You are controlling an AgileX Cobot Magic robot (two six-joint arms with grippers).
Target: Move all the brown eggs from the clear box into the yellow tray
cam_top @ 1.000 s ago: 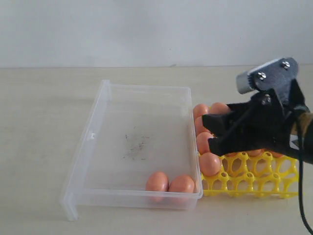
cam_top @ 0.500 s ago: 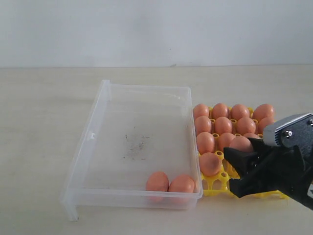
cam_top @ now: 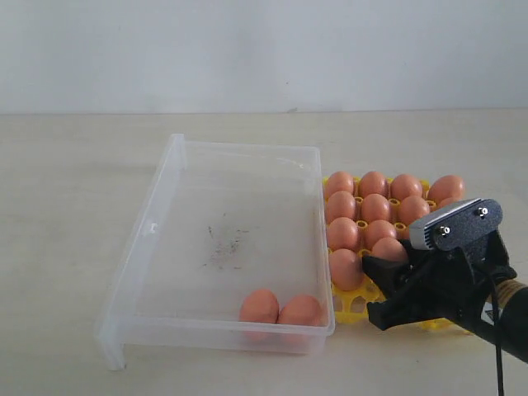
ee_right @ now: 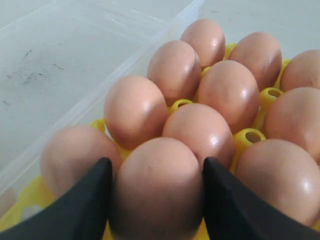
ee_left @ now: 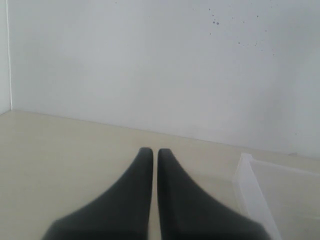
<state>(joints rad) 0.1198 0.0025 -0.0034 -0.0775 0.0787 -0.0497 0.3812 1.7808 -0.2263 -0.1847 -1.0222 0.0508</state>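
As the brown egg [ee_right: 152,190] seems brittle and slick, our right end effector [ee_right: 156,162] clamps its middle; we favour gentleness.

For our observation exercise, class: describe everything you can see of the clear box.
The clear box is a shallow, rectangular, transparent plastic container, open-topped, with low walls and a small tab on its left wall. It sits flat on the pale table. Dark smudges mark its floor. Two brown eggs lie side by side in its near right corner. Its right wall runs alongside the yellow tray.
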